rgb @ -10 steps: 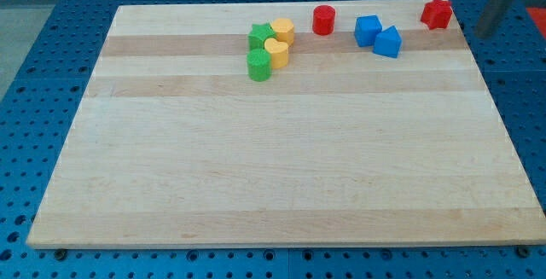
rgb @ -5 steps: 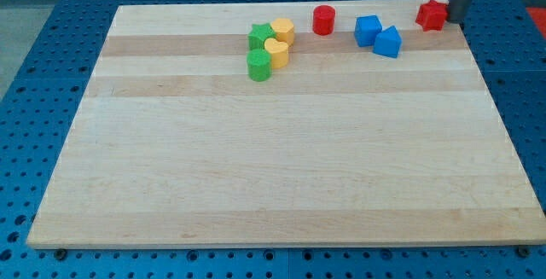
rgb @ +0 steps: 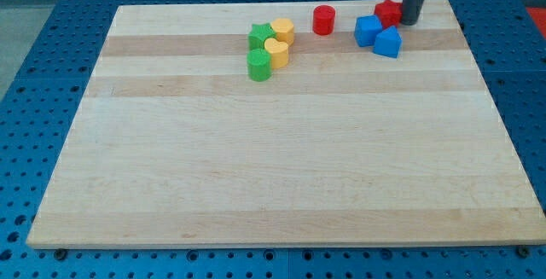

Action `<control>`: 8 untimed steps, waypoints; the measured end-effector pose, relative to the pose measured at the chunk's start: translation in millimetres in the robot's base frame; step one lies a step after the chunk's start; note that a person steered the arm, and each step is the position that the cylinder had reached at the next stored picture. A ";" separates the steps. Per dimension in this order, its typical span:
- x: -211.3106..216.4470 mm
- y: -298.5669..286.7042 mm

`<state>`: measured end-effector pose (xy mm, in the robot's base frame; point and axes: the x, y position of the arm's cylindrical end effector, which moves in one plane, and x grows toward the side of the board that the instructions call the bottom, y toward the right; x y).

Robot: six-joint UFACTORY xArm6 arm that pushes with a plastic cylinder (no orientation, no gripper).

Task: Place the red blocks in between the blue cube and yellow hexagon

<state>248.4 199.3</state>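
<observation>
A red cylinder (rgb: 323, 20) stands near the board's top edge, between the yellow hexagon (rgb: 283, 31) on its left and the blue cube (rgb: 368, 30) on its right. A second red block, star-like in shape (rgb: 388, 12), sits at the top, touching the blue cube's upper right. My tip (rgb: 409, 22) is right against this red block's right side. A second blue block (rgb: 388, 43) lies just below and right of the cube.
A yellow heart-like block (rgb: 275, 52), a green star-like block (rgb: 259, 36) and a green cylinder (rgb: 258, 66) cluster with the yellow hexagon. The wooden board (rgb: 281, 159) lies on a blue perforated table.
My tip has moved left along the top edge and pushed the red star-like block left, from the board's top right corner to beside the blue cube.
</observation>
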 end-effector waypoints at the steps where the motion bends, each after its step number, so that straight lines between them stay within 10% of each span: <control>1: 0.0 -29.9; 8: -40.5 -116.7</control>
<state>207.9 82.7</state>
